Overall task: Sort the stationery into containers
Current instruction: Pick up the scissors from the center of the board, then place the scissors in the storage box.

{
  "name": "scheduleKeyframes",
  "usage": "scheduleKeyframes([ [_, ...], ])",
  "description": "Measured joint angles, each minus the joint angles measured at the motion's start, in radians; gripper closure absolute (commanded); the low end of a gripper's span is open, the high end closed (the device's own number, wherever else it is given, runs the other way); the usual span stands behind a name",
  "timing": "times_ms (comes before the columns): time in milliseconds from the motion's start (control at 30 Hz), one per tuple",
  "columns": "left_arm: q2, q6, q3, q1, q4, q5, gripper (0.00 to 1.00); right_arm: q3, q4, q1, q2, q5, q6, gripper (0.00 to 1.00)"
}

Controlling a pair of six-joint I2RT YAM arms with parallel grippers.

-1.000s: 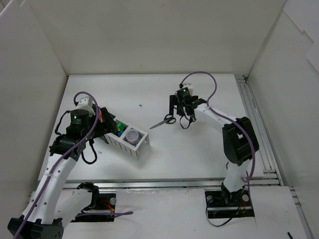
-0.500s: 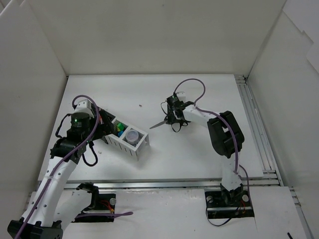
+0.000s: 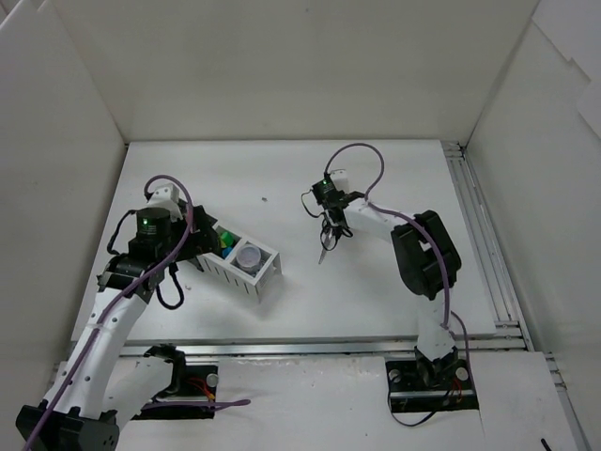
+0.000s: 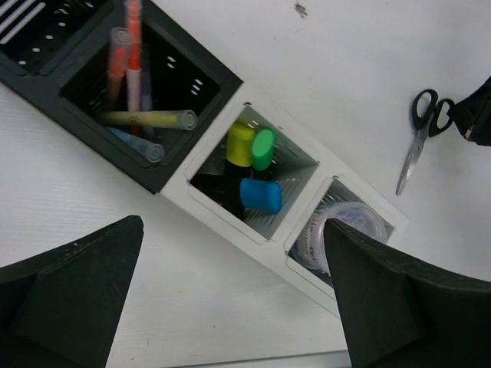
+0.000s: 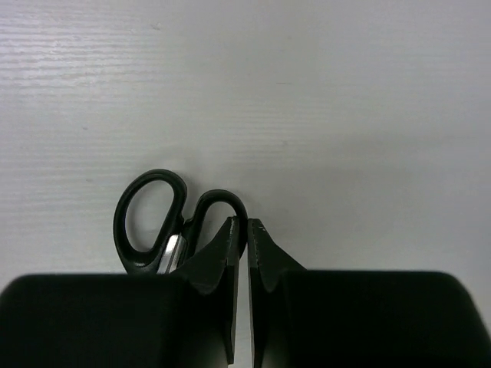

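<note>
The black-handled scissors (image 5: 186, 221) lie under my right gripper (image 5: 247, 226), whose jaws are shut on the rim of one handle loop. From above, the right gripper (image 3: 329, 224) is mid-table and the scissors (image 3: 324, 242) point toward the near edge. The containers (image 3: 252, 274) stand left of them, under my left gripper (image 3: 188, 246). In the left wrist view the left gripper (image 4: 234, 226) is open above the row. A black box (image 4: 157, 182) holds pens (image 4: 146, 119), a white box (image 4: 201, 201) holds yellow (image 4: 239, 144), green (image 4: 263, 149) and blue (image 4: 261, 195) highlighters, and the end box holds the clear jar (image 4: 349, 228).
White walls close in the table on three sides. A metal rail (image 3: 484, 235) runs along the table's right edge. A small dark speck (image 3: 265, 198) sits behind the containers.
My right gripper has dropped onto the scissors' handle and gone from open to shut. The scissors have swung from pointing left to pointing toward the near edge. The left arm has barely moved.
</note>
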Motion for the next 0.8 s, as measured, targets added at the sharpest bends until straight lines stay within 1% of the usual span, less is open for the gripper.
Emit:
scheduleKeyframes([
  [67,0.024,0.023,0.009,-0.001,0.014,0.061,0.00,-0.051,0.028,0.005,-0.059,0.028,-0.047,1.00],
  [167,0.069,0.056,0.029,-0.023,0.054,0.163,0.00,-0.183,0.103,0.019,-0.231,0.038,-0.138,1.00],
  [300,0.111,0.107,0.042,-0.098,0.123,0.316,0.01,-0.319,0.225,0.053,-0.500,-0.033,-0.269,1.00],
  [400,0.143,0.140,0.067,-0.171,0.165,0.400,0.01,-0.359,0.282,0.095,-0.634,-0.122,-0.357,1.00],
  [533,0.179,0.171,0.092,-0.257,0.233,0.472,0.00,-0.362,0.309,0.161,-0.703,-0.274,-0.434,1.00],
  [700,0.259,0.182,0.149,-0.321,0.281,0.483,0.01,-0.393,0.342,0.225,-0.719,-0.450,-0.459,1.00],
  [733,0.275,0.182,0.158,-0.328,0.288,0.483,0.03,-0.400,0.350,0.231,-0.719,-0.470,-0.458,1.00],
  [800,0.314,0.182,0.173,-0.340,0.297,0.482,0.11,-0.417,0.369,0.242,-0.724,-0.498,-0.451,1.00],
])
